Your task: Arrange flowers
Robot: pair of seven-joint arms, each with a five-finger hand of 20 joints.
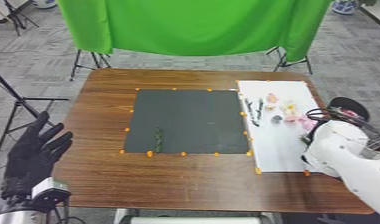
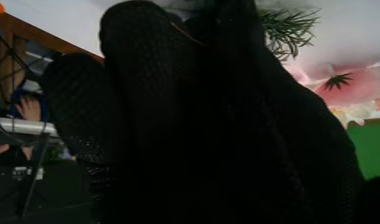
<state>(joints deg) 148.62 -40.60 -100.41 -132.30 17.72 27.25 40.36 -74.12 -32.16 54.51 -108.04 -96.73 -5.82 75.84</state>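
Where the flowers (image 1: 289,108) lie on the white sheet (image 1: 280,159), you have greenery (image 2: 289,32) by your right hand (image 1: 306,140); that hand is mostly closed, but you can't tell whether it grips anything. Your sprig (image 1: 158,141) rests on the dark mat (image 1: 191,117). Beyond the table's (image 1: 93,172) left side, your left hand (image 1: 31,157) is empty, fingers extended and spread.

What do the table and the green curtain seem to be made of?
The table looks like wood, perhaps laminate, with a smooth finish: its brown top shows dark grain streaks. The green curtain seems to be matte fabric, since it hangs in soft folds; which fibre, I cannot tell.
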